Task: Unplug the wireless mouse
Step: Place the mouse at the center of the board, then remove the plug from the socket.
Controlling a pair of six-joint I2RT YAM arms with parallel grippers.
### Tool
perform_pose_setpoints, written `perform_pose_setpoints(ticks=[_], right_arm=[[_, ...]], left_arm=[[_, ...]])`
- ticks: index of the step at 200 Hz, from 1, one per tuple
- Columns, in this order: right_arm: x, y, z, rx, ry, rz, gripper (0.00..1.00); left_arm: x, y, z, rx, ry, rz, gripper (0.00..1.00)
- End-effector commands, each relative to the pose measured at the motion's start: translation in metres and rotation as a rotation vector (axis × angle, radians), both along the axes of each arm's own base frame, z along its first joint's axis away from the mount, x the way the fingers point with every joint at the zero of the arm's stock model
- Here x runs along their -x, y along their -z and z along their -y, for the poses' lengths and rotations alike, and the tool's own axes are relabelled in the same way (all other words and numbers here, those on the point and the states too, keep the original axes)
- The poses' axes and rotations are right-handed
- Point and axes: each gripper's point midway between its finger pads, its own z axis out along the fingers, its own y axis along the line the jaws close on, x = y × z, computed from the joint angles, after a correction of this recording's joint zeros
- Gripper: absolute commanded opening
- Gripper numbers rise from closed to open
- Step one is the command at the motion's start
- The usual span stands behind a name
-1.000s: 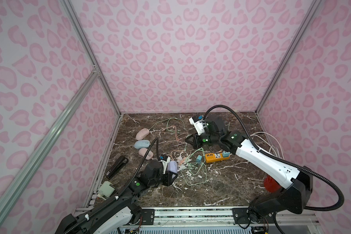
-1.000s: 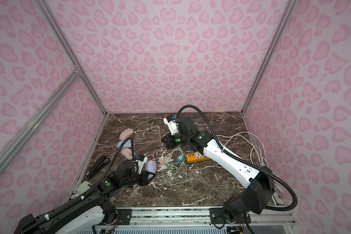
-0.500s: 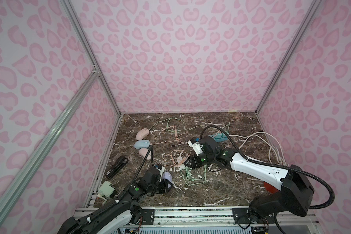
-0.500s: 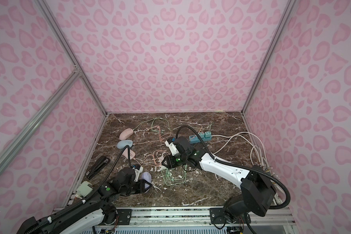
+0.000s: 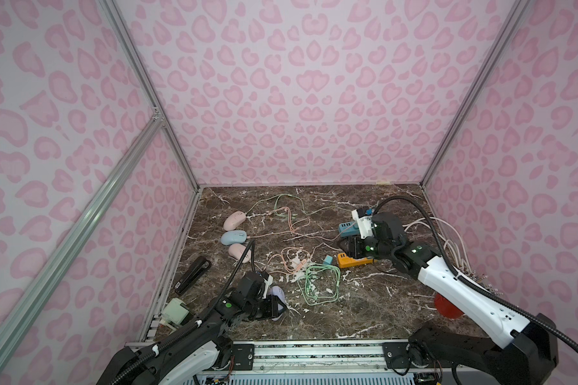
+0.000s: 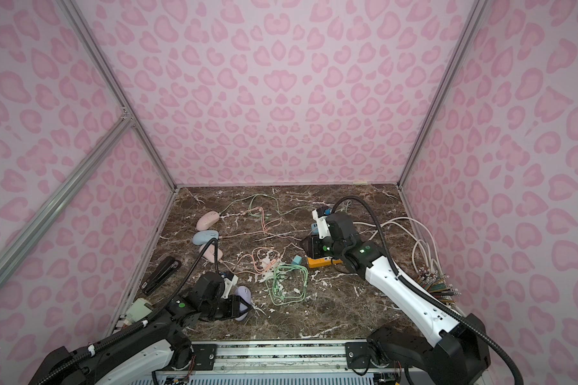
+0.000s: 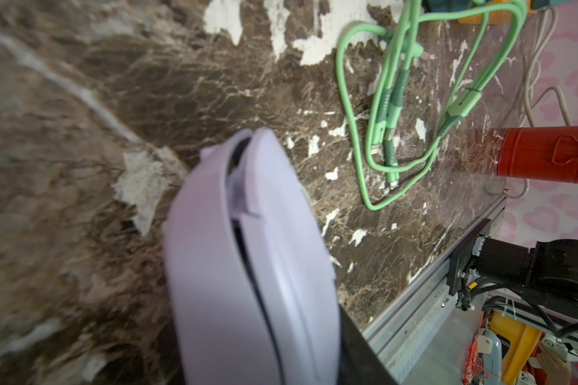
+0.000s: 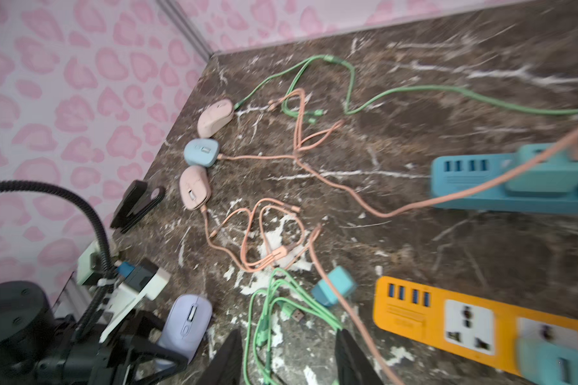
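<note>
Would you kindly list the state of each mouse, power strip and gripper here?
Lilac mouse: no cable attached.
Far pink mouse: green cable plugged in.
Blue mouse: peach cable plugged in.
Near pink mouse: second peach cable plugged in.
Blue power strip: adapter plugged in.
Orange power strip: USB ports empty.
Right gripper: jaws open, empty.
Left gripper: at lilac mouse, grip unclear.

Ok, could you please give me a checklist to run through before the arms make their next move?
1. Lavender mouse free of any cable: ok.
2. It lies top side up on the marble table: ok.
3. Left gripper clear of it: not ok.
4. Right gripper empty, jaws apart: ok.
5. Blue mouse unplugged: not ok, peach cable attached.
</note>
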Motion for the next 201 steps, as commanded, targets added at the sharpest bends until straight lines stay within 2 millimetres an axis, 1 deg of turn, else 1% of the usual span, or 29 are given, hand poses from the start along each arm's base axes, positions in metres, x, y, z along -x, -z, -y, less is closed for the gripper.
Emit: perform_pose_setpoints(ticks=[1, 11, 13, 15, 21, 29, 43, 57, 68, 70, 74, 83, 89, 99, 116, 130, 142, 165, 185, 201], right_arm=[[-0.006, 0.007, 0.06, 0.209, 0.192, 0.023, 0.53], [-0.005, 0.009, 0.083, 0.267, 0.279, 0.024, 0.58], [-0.005, 0.009, 0.087, 0.271, 0.292, 0.024, 0.59], [-0.004, 0.009, 0.09, 0.274, 0.302, 0.023, 0.59], [-0.001, 0.012, 0.097, 0.277, 0.323, 0.014, 0.62], [0.004, 0.015, 0.102, 0.264, 0.342, 0.0, 0.63], [0.013, 0.024, 0.105, 0.24, 0.35, -0.025, 0.62], [0.021, 0.039, 0.108, 0.227, 0.366, -0.056, 0.59], [0.026, 0.057, 0.11, 0.222, 0.381, -0.087, 0.57], [0.027, 0.06, 0.109, 0.222, 0.381, -0.092, 0.57], [0.027, 0.064, 0.109, 0.222, 0.38, -0.097, 0.56], [0.023, 0.062, 0.107, 0.224, 0.386, -0.1, 0.56], [0.019, 0.061, 0.107, 0.217, 0.399, -0.093, 0.56], [0.012, 0.059, 0.106, 0.203, 0.409, -0.075, 0.57], [0.001, 0.068, 0.106, 0.209, 0.409, -0.075, 0.58], [-0.009, 0.08, 0.108, 0.257, 0.402, -0.072, 0.6], [-0.018, 0.092, 0.11, 0.305, 0.406, -0.077, 0.61], [-0.032, 0.112, 0.12, 0.4, 0.427, -0.106, 0.62], [-0.039, 0.126, 0.121, 0.443, 0.409, -0.127, 0.62], [-0.042, 0.131, 0.119, 0.437, 0.4, -0.136, 0.6]], left_arm=[[0.001, -0.004, -0.008, -0.048, 0.007, 0.012, 0.81], [0.0, -0.005, -0.014, -0.074, -0.021, 0.013, 0.94], [0.0, -0.005, -0.015, -0.076, -0.029, 0.013, 0.98], [0.0, -0.005, -0.016, -0.079, -0.037, 0.013, 1.0], [-0.001, -0.005, -0.02, -0.094, -0.063, 0.009, 1.0], [-0.002, -0.006, -0.027, -0.124, -0.095, 0.005, 1.0], [-0.005, -0.013, -0.039, -0.179, -0.144, 0.012, 1.0], [-0.012, -0.031, -0.046, -0.215, -0.166, 0.059, 0.99], [-0.022, -0.052, -0.044, -0.212, -0.142, 0.138, 1.0], [-0.024, -0.057, -0.041, -0.205, -0.131, 0.157, 1.0], [-0.028, -0.066, -0.035, -0.187, -0.096, 0.194, 0.97], [-0.036, -0.086, -0.015, -0.142, 0.0, 0.273, 0.9], [-0.041, -0.095, -0.006, -0.15, 0.051, 0.301, 0.86], [-0.05, -0.107, 0.011, -0.178, 0.13, 0.333, 0.8], [-0.064, -0.118, 0.05, -0.214, 0.264, 0.39, 0.7], [-0.075, -0.115, 0.086, -0.2, 0.345, 0.414, 0.64], [-0.085, -0.106, 0.112, -0.177, 0.388, 0.418, 0.58], [-0.102, -0.087, 0.153, -0.143, 0.468, 0.396, 0.47], [-0.117, -0.081, 0.178, -0.151, 0.507, 0.403, 0.47], [-0.13, -0.078, 0.193, -0.164, 0.519, 0.416, 0.5]])
